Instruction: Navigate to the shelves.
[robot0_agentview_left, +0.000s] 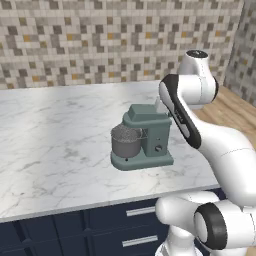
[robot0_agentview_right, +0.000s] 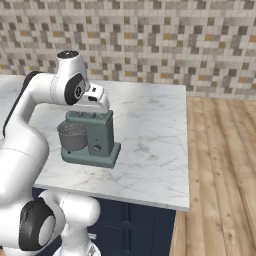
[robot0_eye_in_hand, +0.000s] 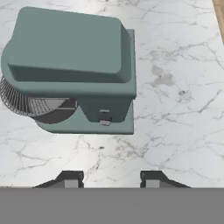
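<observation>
The shelves are out of view. My gripper (robot0_eye_in_hand: 110, 180) hangs open above a white marble counter (robot0_eye_in_hand: 175, 87), with nothing between its two dark fingertips (robot0_eye_in_hand: 70, 178). In the right base view the hand (robot0_agentview_right: 98, 98) hovers just over the top of a teal stand mixer (robot0_agentview_right: 90, 137). The arm is folded over the counter's right part.
The teal stand mixer (robot0_agentview_left: 145, 137) with a metal bowl (robot0_agentview_left: 126, 141) stands on the counter (robot0_agentview_left: 50, 140). Navy drawers with silver bar handles (robot0_agentview_left: 140, 211) sit under it. A mosaic tile wall (robot0_agentview_left: 100, 40) runs behind. Wooden floor (robot0_agentview_right: 220, 175) lies open to the right of the counter's end.
</observation>
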